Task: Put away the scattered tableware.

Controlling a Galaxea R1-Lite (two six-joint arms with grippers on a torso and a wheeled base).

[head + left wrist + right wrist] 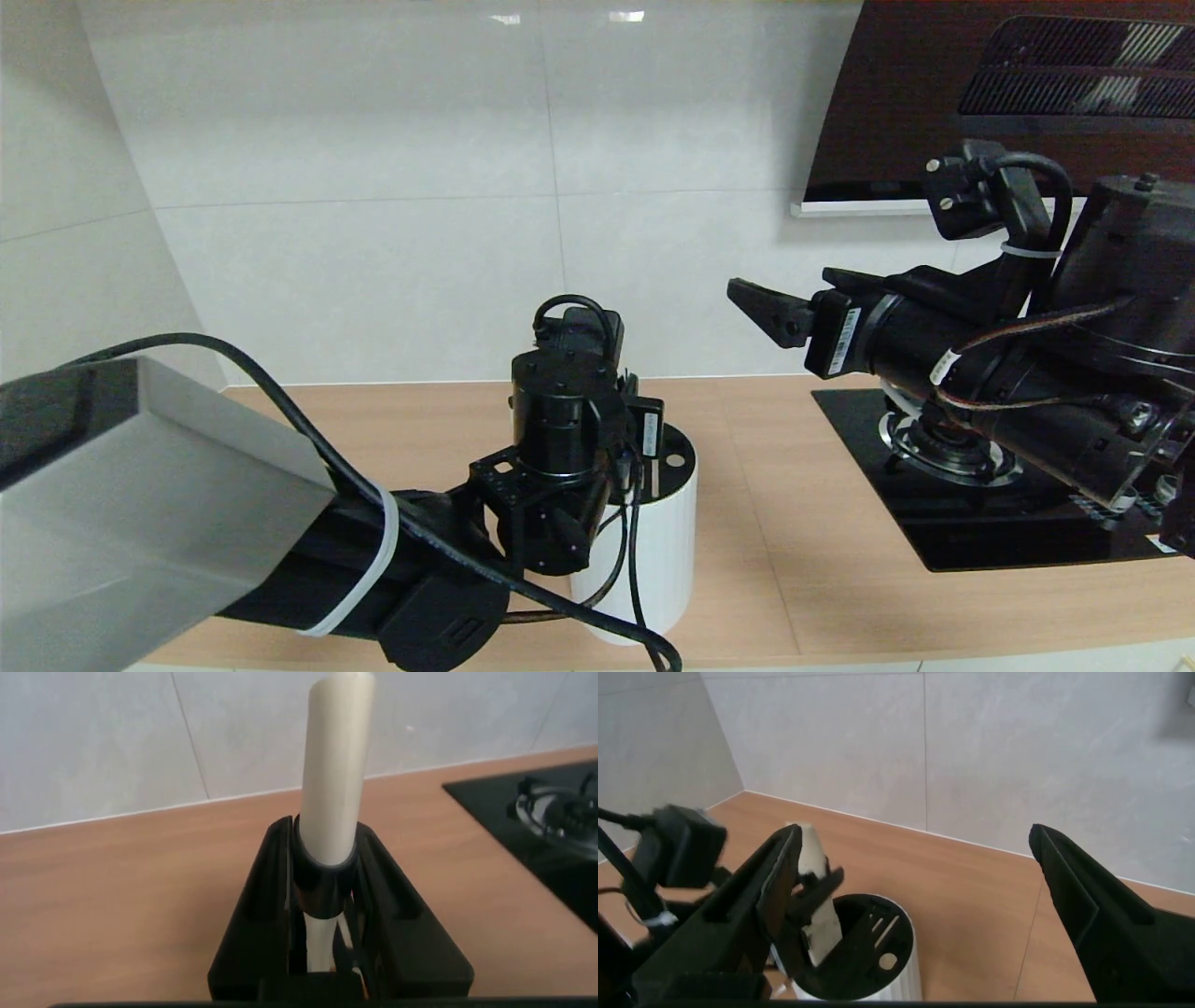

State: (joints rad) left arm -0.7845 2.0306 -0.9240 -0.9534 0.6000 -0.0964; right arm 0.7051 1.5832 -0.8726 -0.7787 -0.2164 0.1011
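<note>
Pinching a cream handle (336, 756) between its fingers, the left gripper (327, 863) sits at lower centre of the head view, right over the white holder (667, 551) on the counter (803, 541); the handle's lower end is hidden. The right gripper (916, 833), jaws spread and empty, hangs at centre right
</note>
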